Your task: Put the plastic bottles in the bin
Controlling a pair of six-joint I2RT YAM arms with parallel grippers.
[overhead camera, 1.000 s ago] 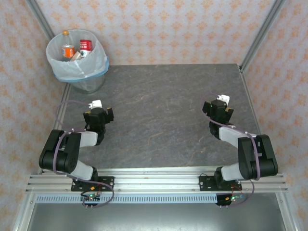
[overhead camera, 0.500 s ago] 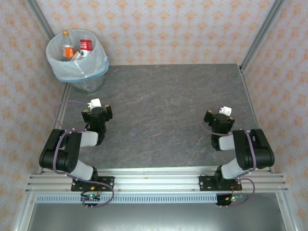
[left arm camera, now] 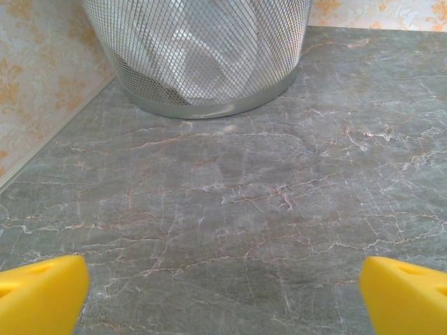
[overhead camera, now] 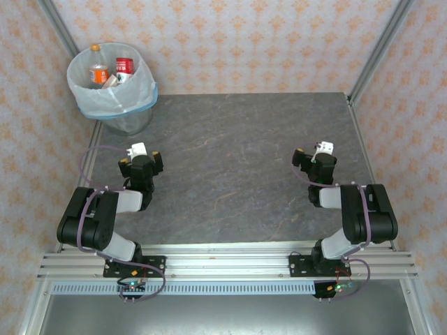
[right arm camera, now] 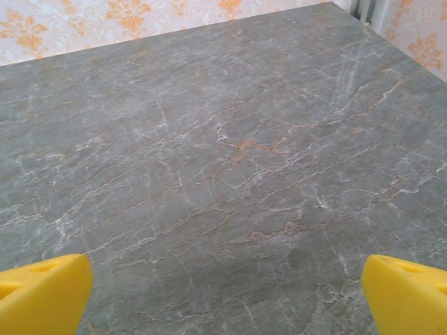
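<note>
The bin [overhead camera: 144, 92], a wire-mesh basket lined with a white bag with a light blue band, stands at the far left corner. Inside it lie a plastic bottle with an orange label [overhead camera: 98, 73] and a red can [overhead camera: 125, 67]. My left gripper [overhead camera: 141, 160] sits folded back below the bin; in the left wrist view the left gripper [left arm camera: 223, 307] is open, its yellow fingertips [left arm camera: 40, 296] wide apart over bare table, the bin's mesh wall [left arm camera: 202, 56] ahead. My right gripper [overhead camera: 316, 159] is at the right; in the right wrist view it [right arm camera: 223, 307] is open and holds nothing.
The grey marbled table [overhead camera: 230, 153] is bounded by patterned walls and metal posts [overhead camera: 374, 49] at the back corners. A metal rail [overhead camera: 223, 264] runs along the near edge by the arm bases.
The right arm briefly folded back toward its base, its gripper dipping nearer and then moving back out. The left gripper shifted slightly left. Both stayed open.
</note>
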